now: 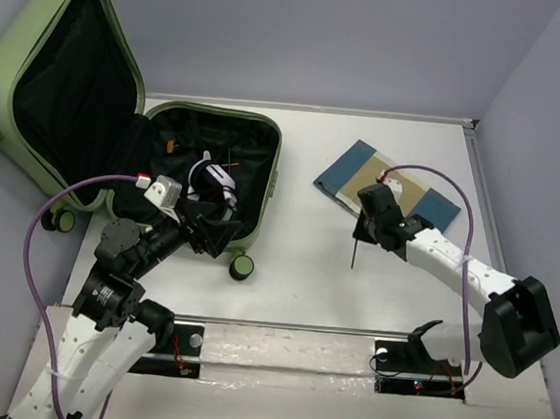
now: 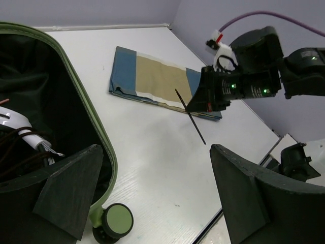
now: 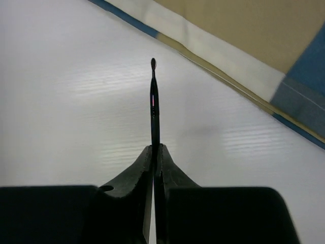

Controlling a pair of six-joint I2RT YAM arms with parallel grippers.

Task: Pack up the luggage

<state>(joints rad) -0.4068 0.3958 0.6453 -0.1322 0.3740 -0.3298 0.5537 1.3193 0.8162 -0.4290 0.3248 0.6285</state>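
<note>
Right gripper (image 3: pixel 154 151) pinches a thin black stick (image 3: pixel 154 96) (grip looks narrow). I'd carry it slowly over the suitcase (image 1: pixel 273 160) rim and release low. My left gripper (image 2: pixel 157 178) hangs spread there.

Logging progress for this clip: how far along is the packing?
Done: the luggage lies open with cables and a white item inside. In hand: the right end effector is shut on a thin black rod beside the folded cloth. The left end effector hovers open at the luggage rim. Left: rod and cloth are outside, lid open.
</note>
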